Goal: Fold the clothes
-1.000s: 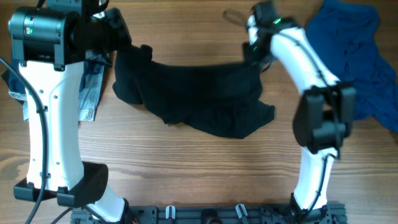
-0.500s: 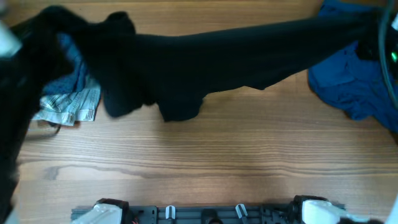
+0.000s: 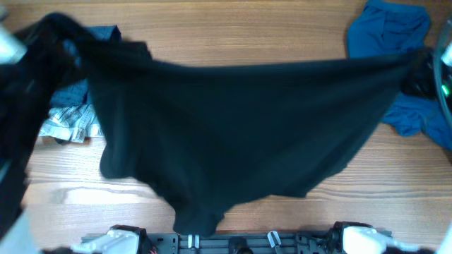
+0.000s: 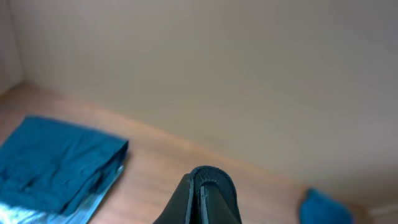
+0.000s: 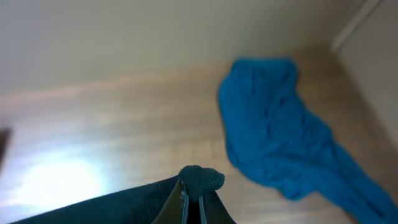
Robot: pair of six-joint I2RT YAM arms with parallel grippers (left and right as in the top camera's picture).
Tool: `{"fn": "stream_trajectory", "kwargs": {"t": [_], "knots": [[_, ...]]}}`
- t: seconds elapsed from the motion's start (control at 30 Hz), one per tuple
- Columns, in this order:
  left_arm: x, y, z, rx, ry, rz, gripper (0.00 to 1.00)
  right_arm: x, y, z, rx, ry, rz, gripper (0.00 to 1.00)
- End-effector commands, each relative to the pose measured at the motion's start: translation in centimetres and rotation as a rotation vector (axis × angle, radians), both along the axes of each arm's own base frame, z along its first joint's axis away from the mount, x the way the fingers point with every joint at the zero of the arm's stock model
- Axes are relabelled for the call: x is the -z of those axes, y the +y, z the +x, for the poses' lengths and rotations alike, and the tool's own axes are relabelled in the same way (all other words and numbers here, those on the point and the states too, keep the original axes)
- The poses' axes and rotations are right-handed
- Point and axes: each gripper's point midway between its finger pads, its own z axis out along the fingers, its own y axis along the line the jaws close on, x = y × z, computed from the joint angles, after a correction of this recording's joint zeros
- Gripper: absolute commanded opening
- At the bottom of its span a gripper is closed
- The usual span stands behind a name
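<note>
Black garment hangs spread wide above the wooden table, stretched between both arms, its lower edge sagging toward the near edge. Left gripper: fingers together, clamped on one top corner. Right gripper: fingers together, clamped on the opposite corner, fabric trailing leftward. A blue garment lies on the table beyond the right gripper; a folded blue cloth lies near the left.

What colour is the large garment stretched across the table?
The garment is plain black; the overhead view shows it best.
</note>
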Motion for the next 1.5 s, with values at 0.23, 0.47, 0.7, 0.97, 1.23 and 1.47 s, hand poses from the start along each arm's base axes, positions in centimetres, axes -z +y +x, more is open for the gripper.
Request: {"fn": "stream_trajectory", "kwargs": {"t": [0.23, 0.47, 0.7, 0.97, 1.23, 1.47], "knots": [[20.2, -1.6, 20.2, -0.075, 0.493, 0.154, 0.04, 19.5, -0.5, 14.7, -0.014, 0.476, 0.101, 0.04], [29.2, -3.1, 29.1, -0.076, 0.49, 0.153, 0.04, 33.5, 1.7, 25.2, -0.101, 0.463, 0.12, 0.04], [31.4, -3.3, 34.4, -0.099, 0.358, 0.132, 0.04, 34.3, 4.0, 30.9, -0.157, 0.263, 0.089, 0.04], [33.6, -2.9, 32.9, -0.093, 0.462, 0.147, 0.04, 35.6, 3.8, 28.5, -0.17, 0.372, 0.102, 0.04], [36.6, -3.8, 28.7, -0.016, 0.677, 0.126, 0.04, 32.3, 1.3, 24.6, -0.156, 0.451, 0.216, 0.04], [39.2, -5.6, 22.8, 0.097, 0.942, 0.057, 0.04, 33.0, 0.4, 20.0, -0.132, 0.628, 0.238, 0.04]]}}
